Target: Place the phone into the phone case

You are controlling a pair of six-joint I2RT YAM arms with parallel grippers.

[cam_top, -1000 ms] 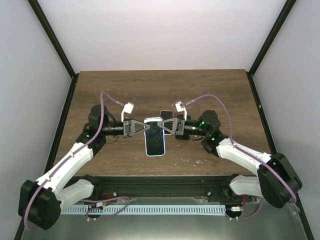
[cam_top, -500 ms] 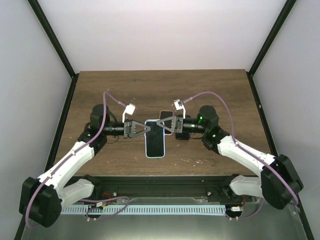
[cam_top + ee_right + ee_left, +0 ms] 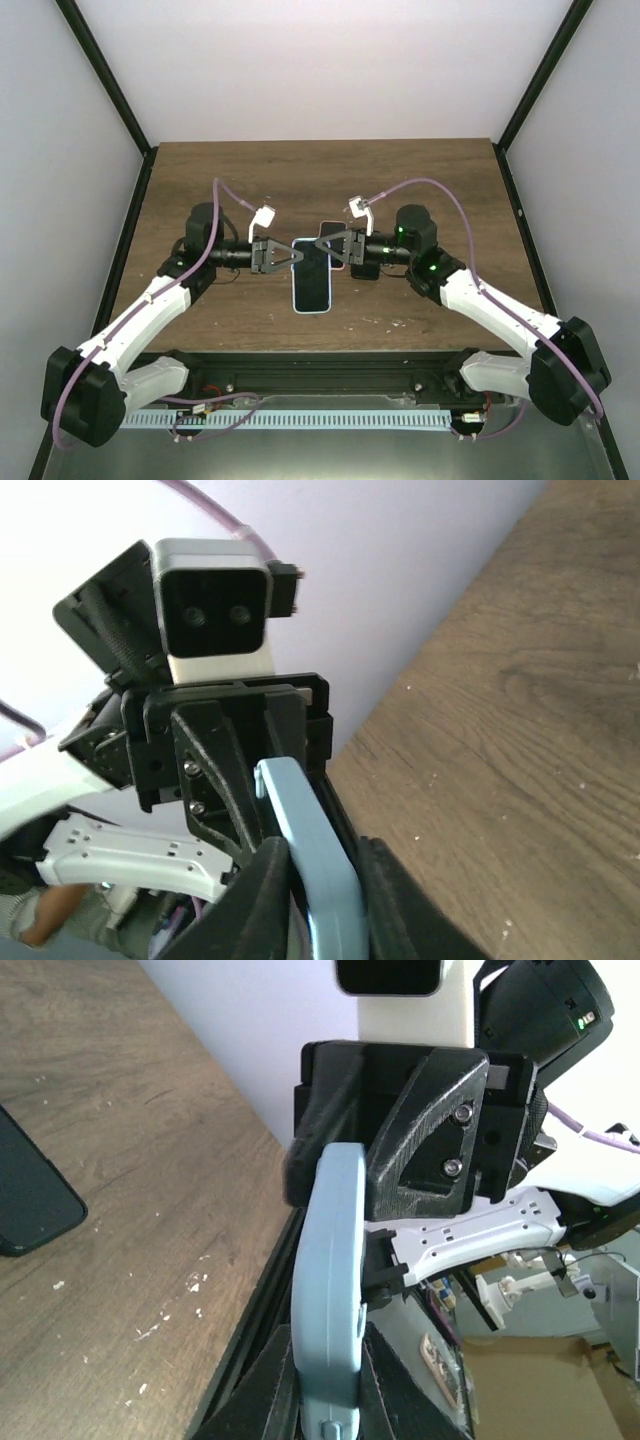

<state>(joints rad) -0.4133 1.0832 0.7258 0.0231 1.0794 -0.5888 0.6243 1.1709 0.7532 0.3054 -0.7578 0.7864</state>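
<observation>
- Left gripper (image 3: 293,256) is clamped narrow on the pale blue phone case (image 3: 312,282). It bites the long edge from the 9 o'clock side, up near the far end.
- Right gripper (image 3: 326,247) straddles the opposite edge from 3 o'clock. Its jaws stand a little apart around the rim, and I cannot tell whether they are pinching it or only flanking it.
- Over the last second the right wrist has crept slightly toward 12 o'clock and the right elbow has swung outward. The case has barely shifted between them.
- I read that as a change of grip, with the left arm carrying the case while the right one resettles. The phone is already in the case.
- Another dark phone (image 3: 25,1195) lies flat on the table (image 3: 420,190), at about 1 o'clock from the case's middle. It is partly hidden under the right gripper from above, outside the case, and neither gripper holds it.
</observation>
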